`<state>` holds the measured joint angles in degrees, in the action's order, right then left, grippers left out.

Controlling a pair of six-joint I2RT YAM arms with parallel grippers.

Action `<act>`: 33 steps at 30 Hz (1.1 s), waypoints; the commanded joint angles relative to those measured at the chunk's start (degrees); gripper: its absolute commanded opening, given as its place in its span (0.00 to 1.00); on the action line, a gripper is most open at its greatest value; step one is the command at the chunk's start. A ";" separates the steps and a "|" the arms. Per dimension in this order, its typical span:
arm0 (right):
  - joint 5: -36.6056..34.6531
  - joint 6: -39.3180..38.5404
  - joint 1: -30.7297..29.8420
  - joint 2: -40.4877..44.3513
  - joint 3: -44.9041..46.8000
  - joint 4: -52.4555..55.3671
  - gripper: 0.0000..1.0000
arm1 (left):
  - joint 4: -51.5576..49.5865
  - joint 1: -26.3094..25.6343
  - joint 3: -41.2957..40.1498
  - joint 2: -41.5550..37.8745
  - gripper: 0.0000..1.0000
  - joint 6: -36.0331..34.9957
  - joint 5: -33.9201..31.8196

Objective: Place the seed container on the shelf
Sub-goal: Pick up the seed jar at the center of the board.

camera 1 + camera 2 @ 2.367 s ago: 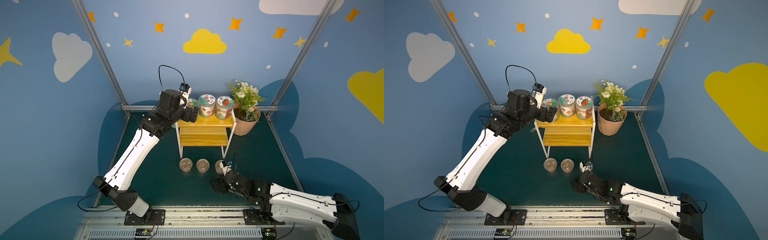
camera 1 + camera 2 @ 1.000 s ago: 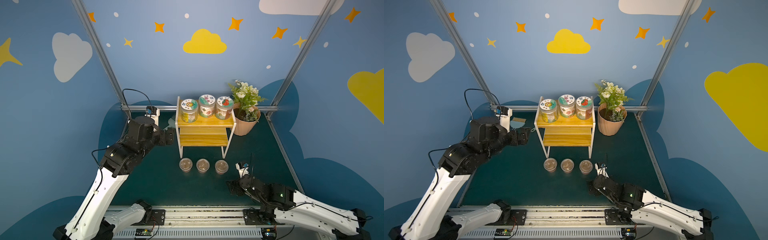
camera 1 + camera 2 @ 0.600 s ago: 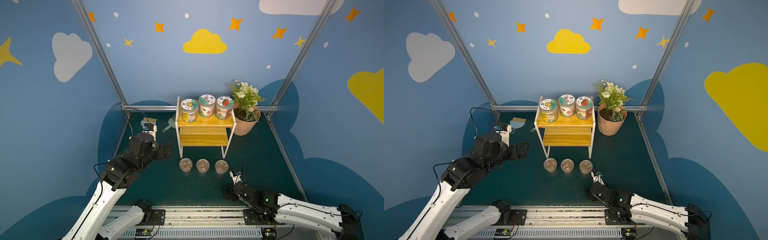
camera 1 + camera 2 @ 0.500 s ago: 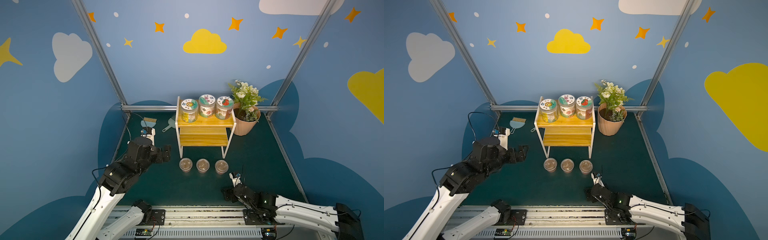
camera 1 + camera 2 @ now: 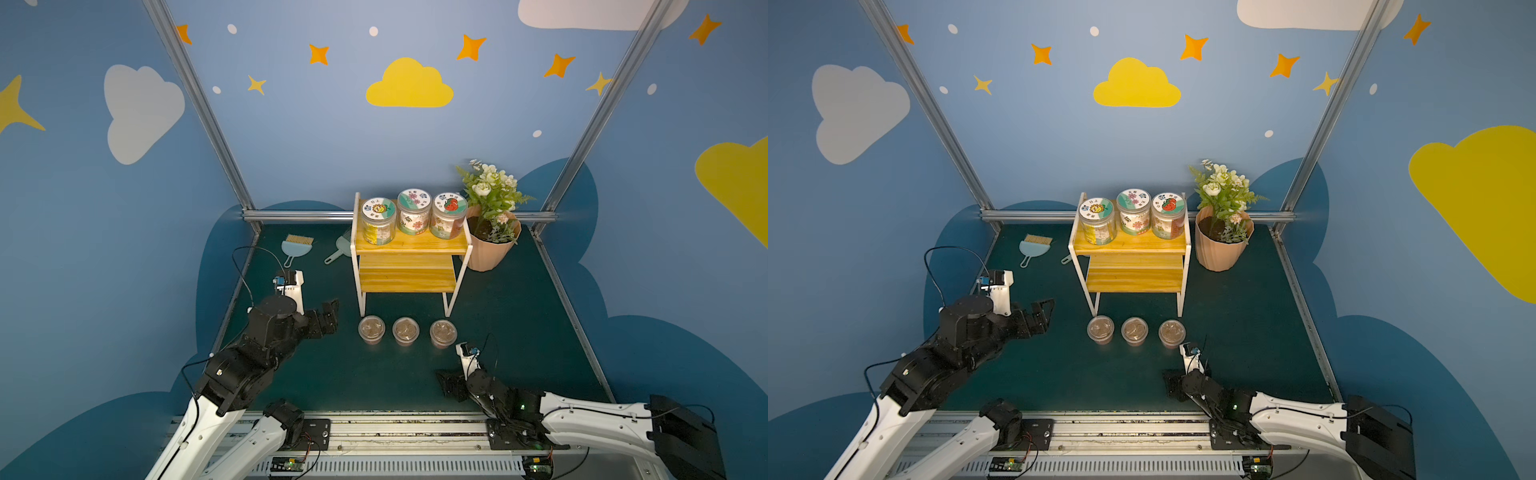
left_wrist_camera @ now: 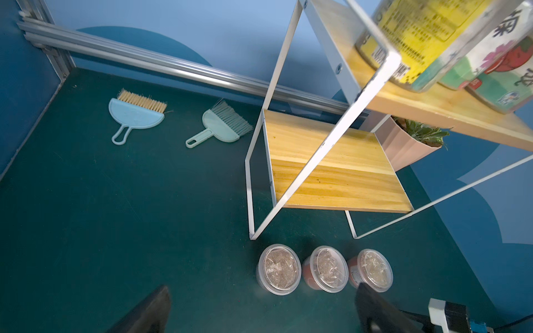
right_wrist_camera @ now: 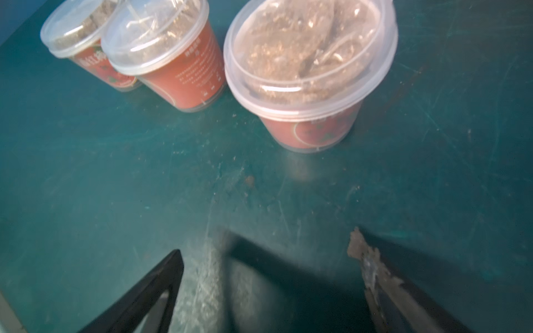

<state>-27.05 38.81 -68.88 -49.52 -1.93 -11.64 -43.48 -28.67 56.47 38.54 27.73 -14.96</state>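
The seed container point(image 5: 378, 220) point(image 5: 1097, 222), a clear jar with a yellow label and a sunflower lid, stands upright at the left end of the top board of the shelf point(image 5: 411, 249) point(image 5: 1129, 249). The left wrist view shows the seed container point(image 6: 418, 34) from below, over the shelf's bare lower board point(image 6: 331, 173). My left gripper point(image 5: 328, 318) point(image 5: 1040, 318) point(image 6: 261, 299) is open and empty, low over the mat to the front left of the shelf. My right gripper point(image 5: 451, 384) point(image 5: 1173, 384) point(image 7: 265, 245) is open and empty near the front rail.
Two more labelled jars point(image 5: 413, 212) point(image 5: 446, 216) share the top board. Three lidded red cups point(image 5: 371, 329) point(image 5: 405, 331) point(image 5: 443, 332) stand in a row before the shelf legs. A flower pot point(image 5: 490, 249) is right of the shelf; a brush point(image 5: 296, 247) and a dustpan point(image 5: 338, 251) lie back left.
My left arm has drawn back from the shelf and come down toward the front left, its gripper open and empty. The right arm has pulled back toward the front rail.
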 commanded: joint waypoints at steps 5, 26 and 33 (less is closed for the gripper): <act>-0.17 3.68 1.35 -17.22 -3.60 -4.85 0.95 | 4.37 -0.29 -6.09 -1.84 1.00 4.11 2.39; -6.69 1.86 0.29 -67.83 2.72 -69.05 0.95 | 6.84 -0.68 -11.17 -4.97 1.00 1.55 2.66; -8.59 0.32 -0.03 -68.66 1.82 -69.09 0.95 | 8.67 -0.88 -12.69 -5.67 1.00 0.32 2.59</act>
<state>-41.52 30.92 -69.76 -113.19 -0.78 -94.56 -36.80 -29.34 44.34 33.43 29.50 -12.45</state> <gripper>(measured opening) 0.950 0.999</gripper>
